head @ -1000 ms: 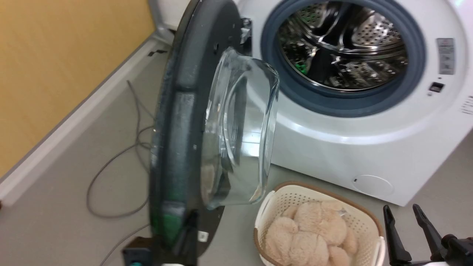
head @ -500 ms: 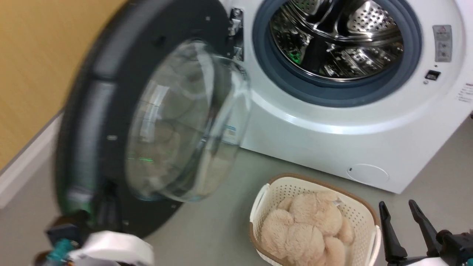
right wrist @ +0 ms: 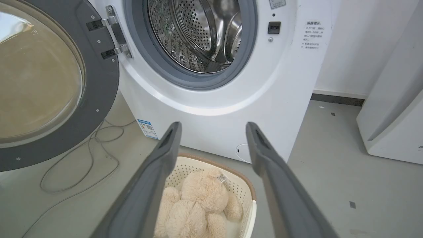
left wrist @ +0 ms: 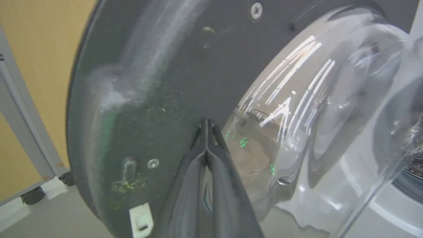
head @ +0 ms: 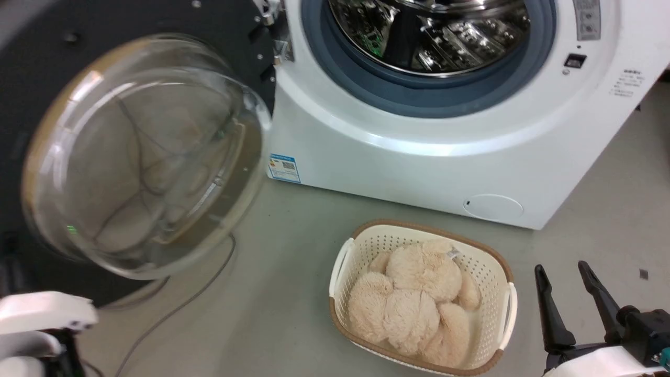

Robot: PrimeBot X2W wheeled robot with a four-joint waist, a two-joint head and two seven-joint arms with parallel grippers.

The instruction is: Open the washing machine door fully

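**Door swung wide, last part of the opening in hand.**

The washing machine door (head: 136, 152) stands wide on its hinge at the left of the washing machine (head: 419, 162), its bulging glass facing the robot and the drum opening uncovered. The step looks like the final push toward the hinge's stop. The next move probably calls for a little more sideways pressure, then drawing clear. The left gripper (left wrist: 206, 124) has its fingers clenched together on nothing, tips seemingly set against the door's dark inner frame beside the glass. The right gripper (head: 561, 267) sits low at the right, fingers spread and released, near a basket (head: 343, 262) holding a plush toy (head: 413, 303).
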